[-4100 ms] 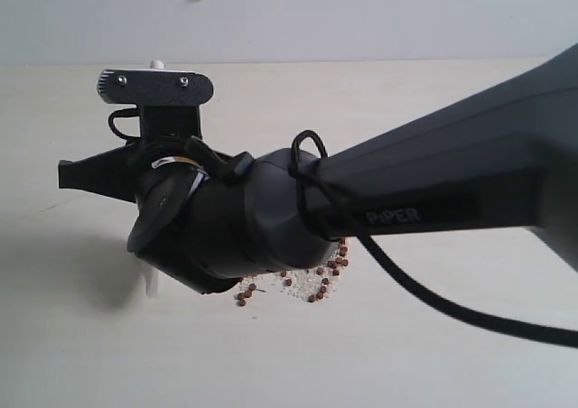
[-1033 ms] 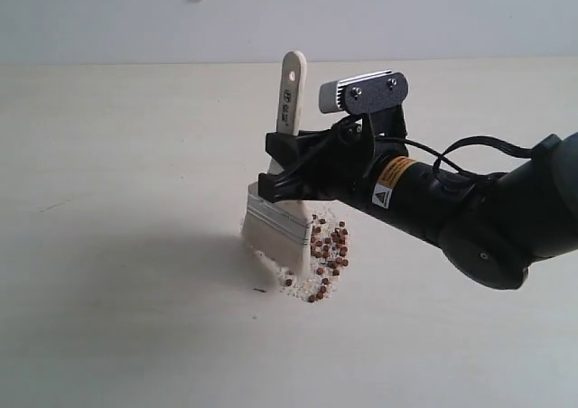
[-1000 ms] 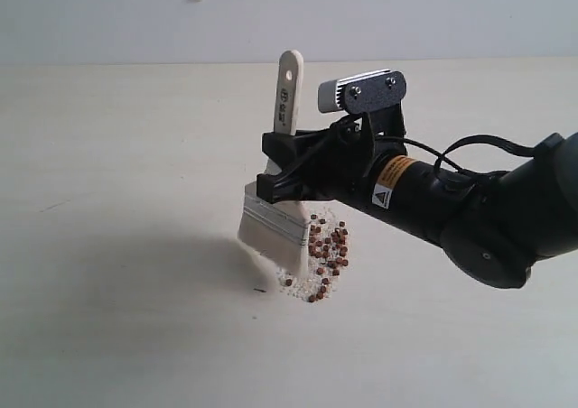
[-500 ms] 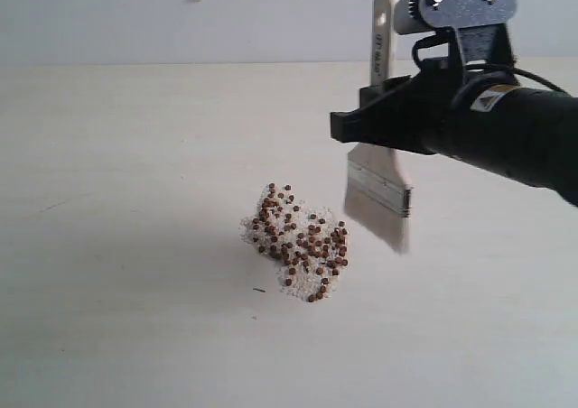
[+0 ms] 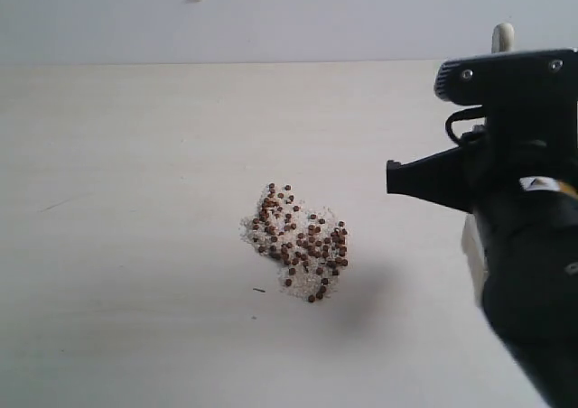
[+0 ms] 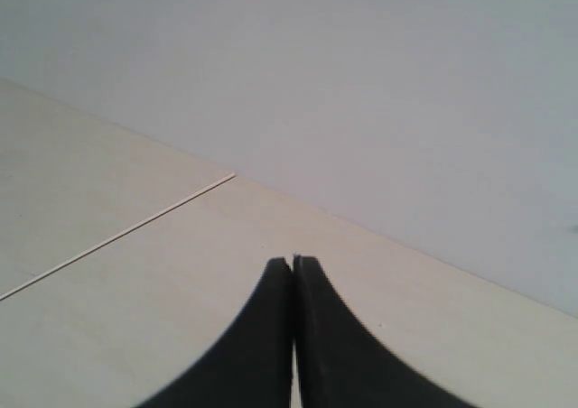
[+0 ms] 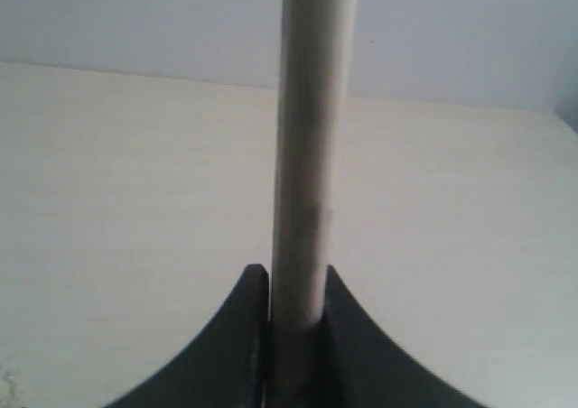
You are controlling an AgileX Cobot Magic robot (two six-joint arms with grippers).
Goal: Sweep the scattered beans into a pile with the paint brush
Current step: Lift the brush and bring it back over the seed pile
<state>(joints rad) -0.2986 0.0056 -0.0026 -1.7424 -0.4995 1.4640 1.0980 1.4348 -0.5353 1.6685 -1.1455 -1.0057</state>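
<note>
The beans (image 5: 296, 245) lie in one compact heap of reddish-brown dots and whitish crumbs in the middle of the pale table. My right gripper (image 5: 394, 176) hovers to the right of the heap, apart from it, fingers pointing toward the far wall. It is shut on the paint brush; only the handle end (image 5: 502, 37) and a pale sliver of the head (image 5: 470, 248) show past the arm. In the right wrist view the wooden handle (image 7: 307, 155) stands clamped in my right gripper (image 7: 296, 280). My left gripper (image 6: 292, 262) is shut on nothing, over bare table, away from the beans.
The light wall (image 5: 271, 15) meets the far edge of the table. A thin seam (image 6: 117, 236) crosses the tabletop in the left wrist view. The right arm's dark body (image 5: 533, 291) fills the right edge of the exterior view. The left arm is outside the exterior view.
The right arm lifted the brush off the beans' left side and carried it rightward, away from them. The heap, earlier partly covered by the arm and the brush, now shows whole.
</note>
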